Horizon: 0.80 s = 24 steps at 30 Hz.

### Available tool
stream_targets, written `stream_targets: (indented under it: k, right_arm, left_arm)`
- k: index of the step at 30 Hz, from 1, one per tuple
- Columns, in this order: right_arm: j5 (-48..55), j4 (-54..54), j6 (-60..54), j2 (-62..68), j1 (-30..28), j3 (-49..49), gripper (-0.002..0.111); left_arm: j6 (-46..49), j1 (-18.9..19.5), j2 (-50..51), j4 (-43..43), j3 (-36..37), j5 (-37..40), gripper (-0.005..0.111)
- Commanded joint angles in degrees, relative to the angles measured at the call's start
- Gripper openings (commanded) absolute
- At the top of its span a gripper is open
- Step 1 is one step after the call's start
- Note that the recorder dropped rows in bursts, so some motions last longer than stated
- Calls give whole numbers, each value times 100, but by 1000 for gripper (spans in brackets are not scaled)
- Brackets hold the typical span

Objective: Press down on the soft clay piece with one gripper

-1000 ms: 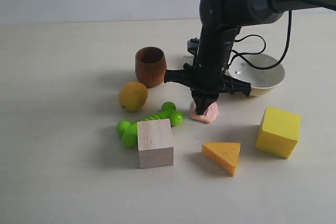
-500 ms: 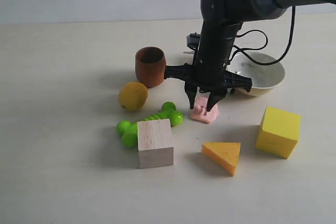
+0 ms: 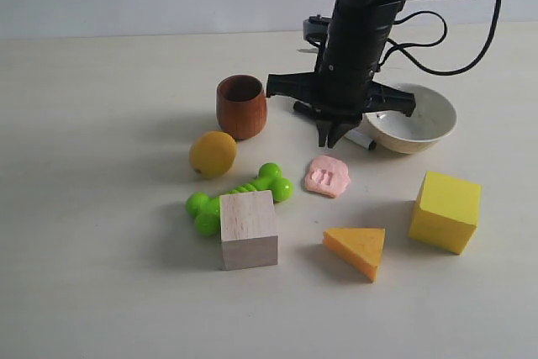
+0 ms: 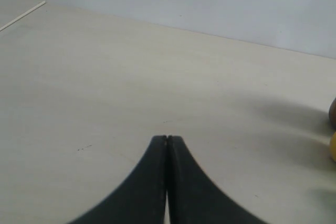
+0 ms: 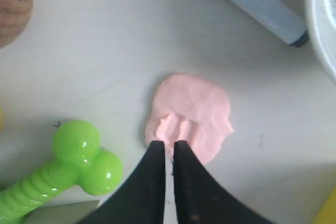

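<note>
The soft clay piece (image 3: pixel 327 176) lies flat on the table, salmon-pink, with two pressed grooves in its top. In the right wrist view the clay (image 5: pixel 191 114) sits just beyond my fingertips. My right gripper (image 3: pixel 336 136) hangs above and a little behind the clay, not touching it. Its fingers (image 5: pixel 169 142) stand almost together with only a thin slit between them and nothing held. My left gripper (image 4: pixel 167 137) is shut over bare table and does not appear in the exterior view.
Around the clay are a green dumbbell toy (image 3: pixel 239 197), a wooden block (image 3: pixel 249 229), a cheese wedge (image 3: pixel 357 249) and a yellow cube (image 3: pixel 445 211). Behind stand a wooden cup (image 3: pixel 241 105), a lemon (image 3: pixel 212 154), a white bowl (image 3: pixel 416 119) and a marker (image 5: pixel 252 3).
My right gripper was pressed onto the clay, then lifted off with fingers briefly spread, and has risen up and back with fingers drawn together. The clay now shows imprints.
</note>
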Motion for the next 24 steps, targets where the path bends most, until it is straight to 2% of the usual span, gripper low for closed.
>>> stream_targets:
  k: [1, 7, 11, 19, 24]
  right_arm:
    - [202, -200, 33, -145, -14, 86, 0]
    - [-87, -143, -3, -422, -14, 464, 0]
    - [8, -146, -143, -680, -14, 441, 0]
    - [-519, -158, -143, -829, -14, 413, 0]
    - [-361, -595, -400, -829, -14, 413, 0]
  left_arm:
    - [-10, -33, -32, 8, -4, -43, 0]
    - [-10, -33, -32, 8, -4, -43, 0]
    - [-10, -33, -32, 8, -4, -43, 0]
    - [-10, -33, -32, 8, -4, -43, 0]
    - [-10, -33, -32, 8, -4, -43, 0]
